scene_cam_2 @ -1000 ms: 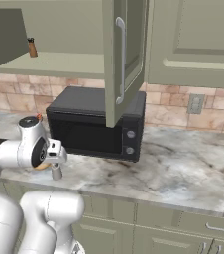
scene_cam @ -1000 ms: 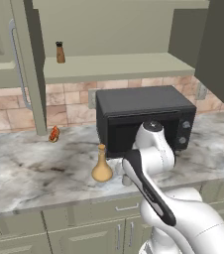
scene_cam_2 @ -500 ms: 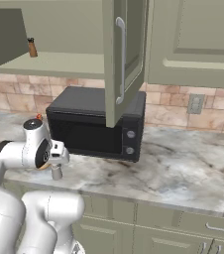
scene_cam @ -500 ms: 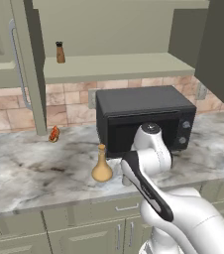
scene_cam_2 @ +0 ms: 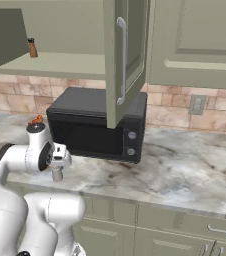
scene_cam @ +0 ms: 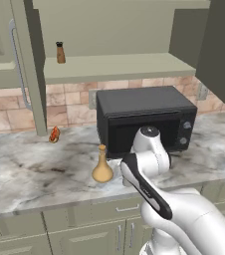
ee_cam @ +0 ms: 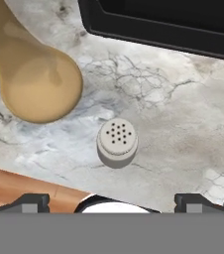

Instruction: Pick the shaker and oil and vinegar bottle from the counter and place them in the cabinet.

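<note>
The shaker [ee_cam: 117,140], small and light grey with a perforated top, stands upright on the marbled counter [ee_cam: 183,124]. My gripper [ee_cam: 115,201] hangs straight above it, open, one dark fingertip on each side and nothing held. The tan oil and vinegar bottle [ee_cam: 32,79] stands close beside the shaker; its bulbous base and thin neck also show in the left base view [scene_cam: 102,168], just left of my arm. In the right base view the gripper [scene_cam_2: 59,162] points down at the counter in front of the microwave. The cabinet shelf [scene_cam: 114,67] is above, with its doors swung open.
A black microwave [scene_cam: 144,117] stands right behind the shaker and bottle. A brown shaker with a dark cap [scene_cam: 60,52] is on the cabinet shelf. A small orange-red item [scene_cam: 54,134] lies at the back left. An open cabinet door [scene_cam_2: 125,55] hangs over the microwave.
My hand has sunk a little toward the counter over the shaker. The jaws have stayed open, and the bottle has not moved.
</note>
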You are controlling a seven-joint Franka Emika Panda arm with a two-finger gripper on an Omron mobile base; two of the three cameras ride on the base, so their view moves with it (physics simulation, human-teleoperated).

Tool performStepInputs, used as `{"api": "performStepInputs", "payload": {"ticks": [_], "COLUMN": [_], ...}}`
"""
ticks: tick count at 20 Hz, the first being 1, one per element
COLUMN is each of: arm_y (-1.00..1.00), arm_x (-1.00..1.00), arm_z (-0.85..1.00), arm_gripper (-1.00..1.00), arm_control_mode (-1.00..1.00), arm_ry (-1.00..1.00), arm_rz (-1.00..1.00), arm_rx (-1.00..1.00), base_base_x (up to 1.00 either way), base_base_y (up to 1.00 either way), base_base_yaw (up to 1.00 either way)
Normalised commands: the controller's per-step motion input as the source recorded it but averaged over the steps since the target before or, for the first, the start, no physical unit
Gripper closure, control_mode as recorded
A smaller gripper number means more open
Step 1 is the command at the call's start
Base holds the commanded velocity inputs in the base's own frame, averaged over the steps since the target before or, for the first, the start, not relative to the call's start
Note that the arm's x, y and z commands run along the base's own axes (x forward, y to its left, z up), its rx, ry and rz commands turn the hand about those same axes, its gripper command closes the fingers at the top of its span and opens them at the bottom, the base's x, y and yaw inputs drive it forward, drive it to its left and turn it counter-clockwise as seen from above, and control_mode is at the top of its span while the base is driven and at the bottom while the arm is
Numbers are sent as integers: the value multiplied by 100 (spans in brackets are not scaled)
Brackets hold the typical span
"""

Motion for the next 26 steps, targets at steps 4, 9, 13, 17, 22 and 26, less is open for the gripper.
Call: {"api": "performStepInputs", "payload": {"ticks": [4, 9, 13, 17, 22, 26], "arm_y": [0, 0, 0, 0, 0, 0], "arm_x": [10, 17, 14, 0, 0, 0], "arm_z": [-15, -14, -14, -20, -20, -19], "arm_gripper": [-100, -100, -100, -100, -100, -100], "arm_control_mode": [-100, -100, -100, -100, -100, -100], "arm_ry": [0, 0, 0, 0, 0, 0], "arm_rz": [0, 0, 0, 0, 0, 0], "arm_rx": [0, 0, 0, 0, 0, 0], "base_base_x": [0, 0, 0, 0, 0, 0], "base_base_y": [0, 0, 0, 0, 0, 0], "base_base_yaw": [0, 0, 0, 0, 0, 0]}}
